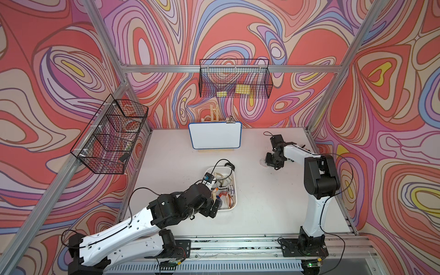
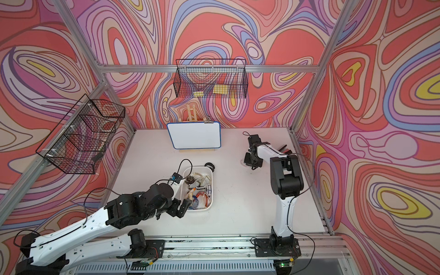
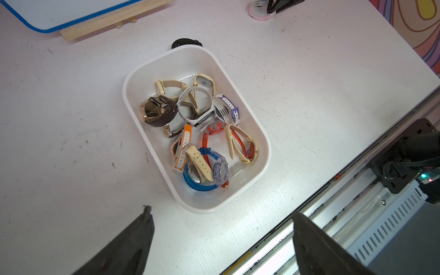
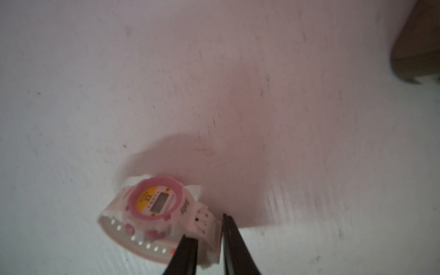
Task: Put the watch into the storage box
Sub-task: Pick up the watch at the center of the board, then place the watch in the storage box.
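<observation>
Two white-and-black robot arms reach over one white tabletop, each ending in a black parallel gripper. Two black wire baskets hang on the frame, one on the left wall and one on the back wall. One blue-edged whiteboard stands on a wooden easel at the back of the table.

There is one storage box, a shallow white plastic tray with rounded corners. It lies mid-table and holds roughly ten watches in a tangle (the straps overlap too much for a firm count). Among them are a brown leather one, a clear blue one, a clear red one and several cream-strapped ones. One black looped band lies on the table just beside the box's far rim.

The task's watch is a single pink-and-white plastic digital watch. It has a round pink bezel, a yellow patch on the dial, a small grey rectangular display and a white strap with a row of holes. It sits on the table towards the right rear, well apart from the storage box.

The right gripper has its jaws drawn narrow, pinching that strap between its two dark fingers. The left gripper hovers at the near end of the box with jaws wide and nothing between them.
</observation>
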{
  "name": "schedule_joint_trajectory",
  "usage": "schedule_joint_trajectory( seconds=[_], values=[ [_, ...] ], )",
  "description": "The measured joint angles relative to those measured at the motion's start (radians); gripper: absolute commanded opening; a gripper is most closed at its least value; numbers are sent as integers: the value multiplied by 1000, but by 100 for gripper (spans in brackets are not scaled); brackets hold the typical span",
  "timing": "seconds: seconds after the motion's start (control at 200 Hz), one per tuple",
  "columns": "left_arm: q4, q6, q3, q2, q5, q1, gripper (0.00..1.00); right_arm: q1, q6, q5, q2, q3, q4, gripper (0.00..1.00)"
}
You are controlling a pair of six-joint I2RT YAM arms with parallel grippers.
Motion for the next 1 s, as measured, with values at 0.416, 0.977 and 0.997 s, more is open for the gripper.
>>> schedule_joint_trajectory(
  seconds=[0.416,0.977,0.997],
  values=[
    [-2,0,-5,-17,-22,0,97,50,-13,0,-217,-161,-13,5],
    [-41,-1,-6,-82,-107,0,98,659,106,-114,-181,3,-37,5],
    [-42,-1,-6,-83,-109,0,98,661,108,-114,-168,7,-37,5]
  ],
)
